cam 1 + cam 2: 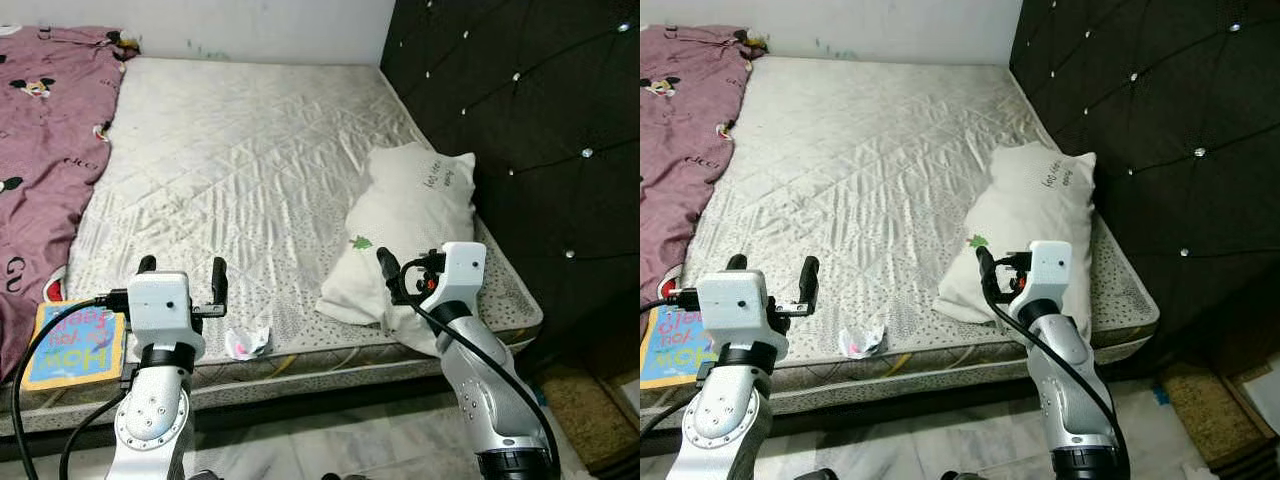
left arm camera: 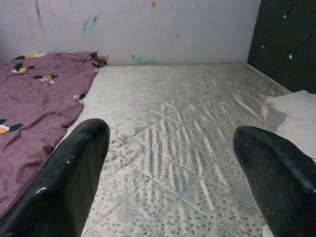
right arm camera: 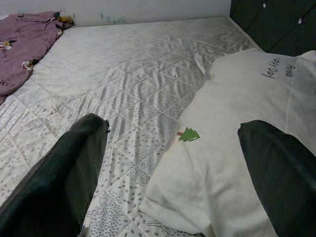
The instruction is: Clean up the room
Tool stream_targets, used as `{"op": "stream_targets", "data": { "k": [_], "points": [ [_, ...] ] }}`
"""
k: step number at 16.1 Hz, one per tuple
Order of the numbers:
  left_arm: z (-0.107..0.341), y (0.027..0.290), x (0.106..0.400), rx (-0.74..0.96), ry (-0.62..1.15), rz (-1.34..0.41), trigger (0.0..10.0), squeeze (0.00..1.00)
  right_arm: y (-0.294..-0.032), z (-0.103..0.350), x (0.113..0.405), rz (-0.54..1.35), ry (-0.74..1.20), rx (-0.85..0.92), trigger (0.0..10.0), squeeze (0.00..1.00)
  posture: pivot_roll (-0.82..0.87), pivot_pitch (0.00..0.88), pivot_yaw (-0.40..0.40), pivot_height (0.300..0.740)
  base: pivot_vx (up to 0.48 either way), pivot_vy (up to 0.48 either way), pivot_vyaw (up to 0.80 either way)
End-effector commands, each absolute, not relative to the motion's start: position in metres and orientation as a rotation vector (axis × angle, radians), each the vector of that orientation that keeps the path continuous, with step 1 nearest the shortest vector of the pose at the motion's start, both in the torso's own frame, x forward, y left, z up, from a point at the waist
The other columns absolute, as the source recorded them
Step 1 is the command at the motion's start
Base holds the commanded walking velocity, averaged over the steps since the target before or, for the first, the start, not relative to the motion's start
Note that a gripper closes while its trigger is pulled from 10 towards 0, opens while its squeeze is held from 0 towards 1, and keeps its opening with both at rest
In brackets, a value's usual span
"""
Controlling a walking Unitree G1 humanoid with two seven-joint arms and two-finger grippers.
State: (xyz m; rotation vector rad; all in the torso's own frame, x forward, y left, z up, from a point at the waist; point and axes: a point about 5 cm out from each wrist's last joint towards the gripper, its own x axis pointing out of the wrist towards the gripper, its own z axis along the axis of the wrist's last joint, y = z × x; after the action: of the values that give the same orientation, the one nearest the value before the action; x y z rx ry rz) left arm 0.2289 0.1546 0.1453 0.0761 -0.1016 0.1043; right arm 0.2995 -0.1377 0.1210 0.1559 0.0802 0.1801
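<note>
A: Bare mattress (image 1: 250, 160), middle stretch?

B: Open, from the near edge back to the wall (image 1: 250, 25).

A: Obstacles, robot's left?

B: Maroon printed blanket (image 1: 45, 150) heaped along that side; a colourful cloth book (image 1: 75, 345) at the near corner.

A: Right?

B: White pillow (image 1: 410, 225) lying against the dark tufted headboard (image 1: 530, 130), overhanging the near edge.

A: Near edge, between the arms?

B: One crumpled wrapper (image 1: 247, 342); otherwise free.
</note>
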Motion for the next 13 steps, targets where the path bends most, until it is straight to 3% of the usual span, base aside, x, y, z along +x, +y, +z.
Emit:
{"op": "stream_targets", "data": {
  "k": [1, 4, 9, 12, 13],
  "points": [
    [0.148, 0.152, 0.229, 0.059, -0.101, 0.088, 10.0, 0.00, -0.144, 0.121, 0.297, 0.154, 0.085, 0.158, 10.0, 0.00, 0.03, 0.154, -0.097, 0.740, 0.000, 0.000, 0.00],
    [0.147, 0.149, 0.230, 0.029, -0.098, 0.064, 10.0, 0.00, -0.154, 0.120, 0.294, 0.105, 0.092, 0.147, 10.0, 0.00, 0.02, 0.152, -0.086, 0.740, 0.000, 0.000, -0.78],
    [0.152, 0.150, 0.225, 0.112, -0.133, 0.038, 10.0, 0.00, -0.140, 0.121, 0.299, 0.177, 0.093, 0.133, 10.0, 0.00, 0.04, 0.162, -0.108, 0.740, 0.000, 0.000, 0.00],
    [0.156, 0.153, 0.213, 0.287, -0.181, 0.008, 10.0, 0.00, -0.143, 0.121, 0.298, 0.177, 0.075, 0.071, 10.0, 0.00, 0.05, 0.185, -0.116, 0.740, 0.000, 0.000, 0.00],
    [0.152, 0.161, 0.209, 0.331, -0.146, 0.075, 10.0, 0.00, -0.145, 0.120, 0.297, 0.158, 0.055, 0.077, 10.0, 0.00, 0.05, 0.184, -0.115, 0.740, 0.000, 0.000, 0.00]
  ]
}}
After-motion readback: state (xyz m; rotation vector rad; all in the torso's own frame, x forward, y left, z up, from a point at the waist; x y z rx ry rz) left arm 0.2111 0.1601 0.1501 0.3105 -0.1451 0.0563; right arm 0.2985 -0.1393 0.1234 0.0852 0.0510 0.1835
